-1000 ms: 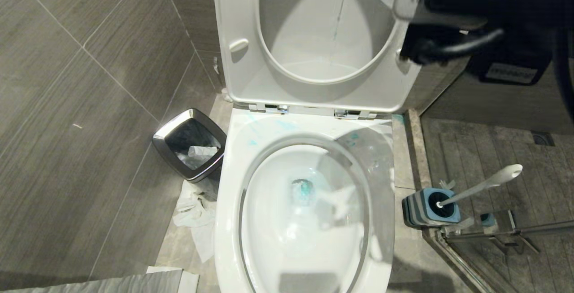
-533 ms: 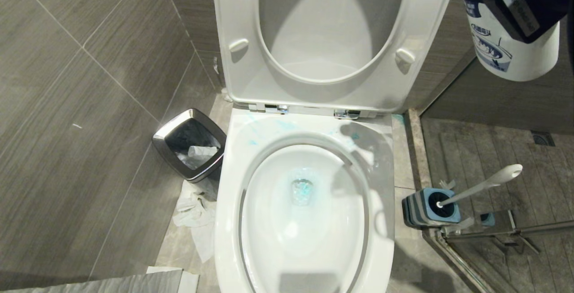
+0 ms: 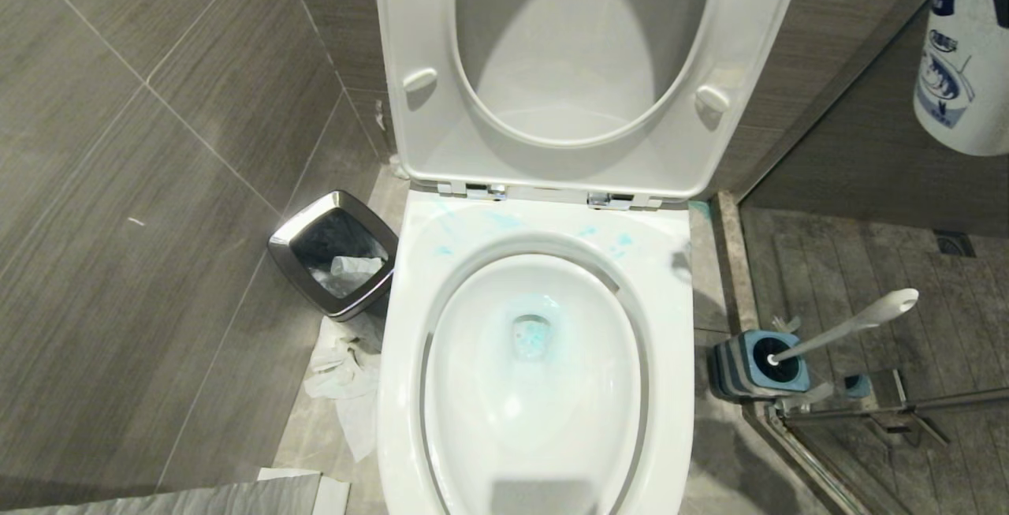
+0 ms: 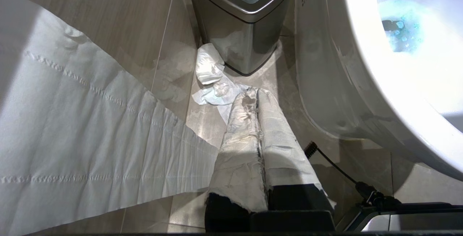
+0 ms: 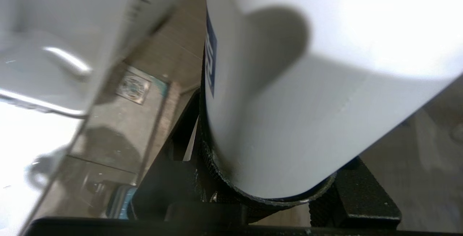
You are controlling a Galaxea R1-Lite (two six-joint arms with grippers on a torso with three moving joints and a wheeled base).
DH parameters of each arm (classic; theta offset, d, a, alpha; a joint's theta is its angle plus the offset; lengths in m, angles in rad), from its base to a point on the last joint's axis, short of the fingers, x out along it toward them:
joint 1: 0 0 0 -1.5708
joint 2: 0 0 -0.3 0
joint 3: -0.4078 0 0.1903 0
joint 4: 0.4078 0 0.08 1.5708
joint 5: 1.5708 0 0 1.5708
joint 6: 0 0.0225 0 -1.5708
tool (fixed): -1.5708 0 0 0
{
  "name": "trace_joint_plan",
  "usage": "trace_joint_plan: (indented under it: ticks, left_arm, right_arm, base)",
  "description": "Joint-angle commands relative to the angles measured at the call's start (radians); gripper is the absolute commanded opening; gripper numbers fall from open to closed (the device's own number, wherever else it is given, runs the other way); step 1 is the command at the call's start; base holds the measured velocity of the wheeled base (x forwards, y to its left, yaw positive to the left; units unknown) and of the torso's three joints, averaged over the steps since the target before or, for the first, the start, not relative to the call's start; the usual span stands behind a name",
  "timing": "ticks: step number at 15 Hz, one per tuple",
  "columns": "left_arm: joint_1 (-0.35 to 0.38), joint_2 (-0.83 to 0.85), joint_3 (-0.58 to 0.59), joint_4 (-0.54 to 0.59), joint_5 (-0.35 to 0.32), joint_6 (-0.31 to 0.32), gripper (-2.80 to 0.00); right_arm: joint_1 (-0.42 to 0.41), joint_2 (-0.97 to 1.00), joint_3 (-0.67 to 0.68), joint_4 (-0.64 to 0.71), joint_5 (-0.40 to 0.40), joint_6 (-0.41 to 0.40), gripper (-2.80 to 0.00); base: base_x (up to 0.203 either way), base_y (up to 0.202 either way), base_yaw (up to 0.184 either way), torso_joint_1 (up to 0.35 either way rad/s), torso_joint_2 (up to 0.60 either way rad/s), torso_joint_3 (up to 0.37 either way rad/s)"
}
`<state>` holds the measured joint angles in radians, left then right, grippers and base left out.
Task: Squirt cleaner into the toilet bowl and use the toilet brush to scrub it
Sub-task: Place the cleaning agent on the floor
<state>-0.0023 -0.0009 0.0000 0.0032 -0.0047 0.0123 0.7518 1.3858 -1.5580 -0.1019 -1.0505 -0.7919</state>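
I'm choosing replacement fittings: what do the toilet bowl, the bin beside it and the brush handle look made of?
The large glossy white toilet bowl looks like glazed ceramic, given its bright highlights. The squarish bin with the chrome rim appears to be brushed metal, showing dull reflections. The long slim whitish-grey toilet brush handle is probably matte plastic.

Toilet bowl (image 3: 536, 389) lies open from above, its seat and lid (image 3: 583, 65) raised upright behind. A bin (image 3: 335, 251) crowds its left side; the toilet brush (image 3: 847, 326) leans in its holder (image 3: 753, 365) on the right
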Motion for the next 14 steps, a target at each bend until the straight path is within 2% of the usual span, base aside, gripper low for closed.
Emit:
trace_joint_plan:
  ticks: [1,3,5,6,7,9,10,11,14]
  left_arm:
    - [0.001,0.001,0.002,0.0,0.0,0.0,-2.8]
    - [0.0,0.001,0.002,0.0,0.0,0.0,-2.8]
    - [0.001,0.001,0.002,0.0,0.0,0.0,-2.8]
    - [-0.001,0.001,0.002,0.0,0.0,0.0,-2.8]
    - [0.001,0.001,0.002,0.0,0.0,0.0,-2.8]
    - [0.001,0.001,0.002,0.0,0.0,0.0,-2.8]
    - [-0.001,0.001,0.002,0.0,0.0,0.0,-2.8]
    - [0.001,0.001,0.002,0.0,0.0,0.0,-2.8]
    - [0.0,0.001,0.002,0.0,0.0,0.0,-2.8]
  right_arm:
    - [-0.098,-0.027,0.01,0.0,0.003,0.057,-2.8]
    - [-0.186,-0.036,0.02,0.025,0.08,0.128,-2.8]
    - [-0.283,-0.045,0.011,0.153,0.216,0.21,-2.8]
    - [-0.313,-0.049,0.004,0.216,0.342,0.282,-2.8]
    - [-0.349,-0.053,-0.004,0.269,0.503,0.373,-2.8]
    - [-0.47,-0.06,-0.025,0.355,0.815,0.556,-2.8]
    - [-0.528,-0.06,-0.035,0.385,0.904,0.66,-2.8]
    - [-0.556,-0.059,-0.037,0.402,0.945,0.719,-2.8]
    - [-0.648,-0.081,0.01,0.406,1.033,0.745,-2.8]
  base:
    - [0.0,0.0,0.0,0.0,0.0,0.0]
    - [0.0,0.0,0.0,0.0,0.0,0.0]
    - [0.0,0.0,0.0,0.0,0.0,0.0]
    - [0.0,0.0,0.0,0.0,0.0,0.0]
    - [0.0,0.0,0.0,0.0,0.0,0.0]
    - [0.0,0.0,0.0,0.0,0.0,0.0]
    - [0.0,0.0,0.0,0.0,0.0,0.0]
    - [0.0,0.0,0.0,0.0,0.0,0.0]
    - [0.0,0.0,0.0,0.0,0.0,0.0]
